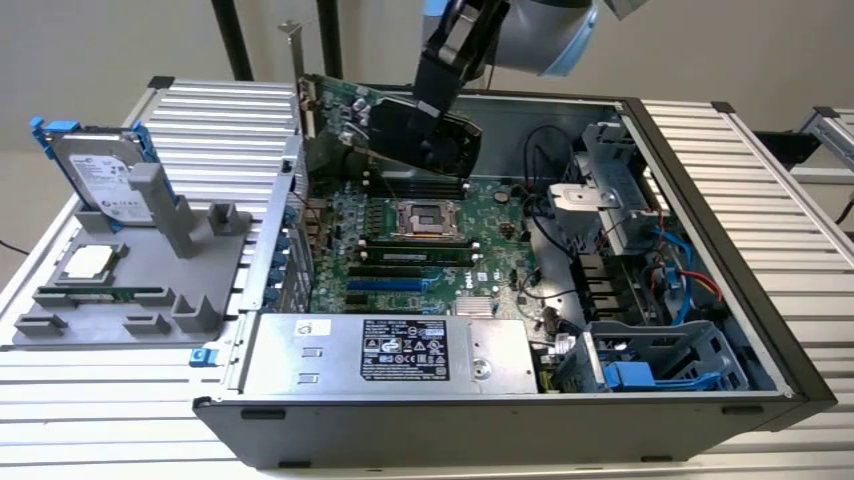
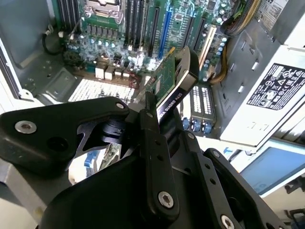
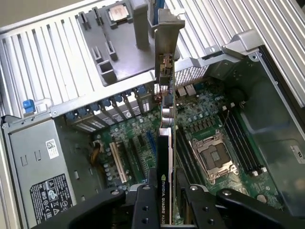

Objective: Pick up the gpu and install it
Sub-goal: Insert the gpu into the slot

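Note:
The gpu [image 1: 387,125] hangs tilted over the back of the open computer case [image 1: 747,330], above the motherboard [image 1: 414,240]. It is a green board with a black cooler, and its silver bracket [image 1: 291,50] sticks up past the case's rear wall. My gripper [image 1: 434,95] comes down from above and is shut on the card's black cooler end. In both wrist views the card is edge-on between my fingers: gpu [image 3: 164,152], bracket [image 3: 167,43], gripper [image 3: 167,202]; gpu [image 2: 174,81], gripper [image 2: 155,112]. The expansion slots [image 3: 116,162] lie below the card, apart from it.
A grey fixture [image 1: 134,320] at the exterior view's left holds a hard drive in a blue frame [image 1: 100,175], a processor chip [image 1: 87,262] and a memory stick [image 1: 107,295]. Inside the case are the power supply [image 1: 387,350], a drive cage [image 1: 654,360], cables [image 1: 687,280] and the processor socket [image 1: 424,215].

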{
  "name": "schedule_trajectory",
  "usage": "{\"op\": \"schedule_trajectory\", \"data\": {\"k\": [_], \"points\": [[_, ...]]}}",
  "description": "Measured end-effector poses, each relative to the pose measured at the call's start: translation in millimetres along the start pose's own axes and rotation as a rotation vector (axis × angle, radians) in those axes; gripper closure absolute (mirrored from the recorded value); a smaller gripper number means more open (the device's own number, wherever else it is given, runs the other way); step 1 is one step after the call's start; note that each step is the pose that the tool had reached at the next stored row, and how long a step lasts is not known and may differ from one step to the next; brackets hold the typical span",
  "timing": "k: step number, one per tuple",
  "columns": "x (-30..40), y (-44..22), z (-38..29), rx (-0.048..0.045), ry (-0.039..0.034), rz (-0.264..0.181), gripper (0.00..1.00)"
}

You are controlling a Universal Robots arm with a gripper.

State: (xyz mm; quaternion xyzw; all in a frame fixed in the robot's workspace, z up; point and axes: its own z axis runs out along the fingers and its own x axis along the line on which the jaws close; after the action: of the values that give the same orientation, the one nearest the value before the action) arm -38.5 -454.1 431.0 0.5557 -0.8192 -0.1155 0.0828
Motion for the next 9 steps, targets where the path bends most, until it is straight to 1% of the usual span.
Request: {"op": "schedule_trajectory", "data": {"k": [9], "points": [[0.0, 0.1, -0.3, 0.0005, 0.0194, -0.066, 1.0]]}}
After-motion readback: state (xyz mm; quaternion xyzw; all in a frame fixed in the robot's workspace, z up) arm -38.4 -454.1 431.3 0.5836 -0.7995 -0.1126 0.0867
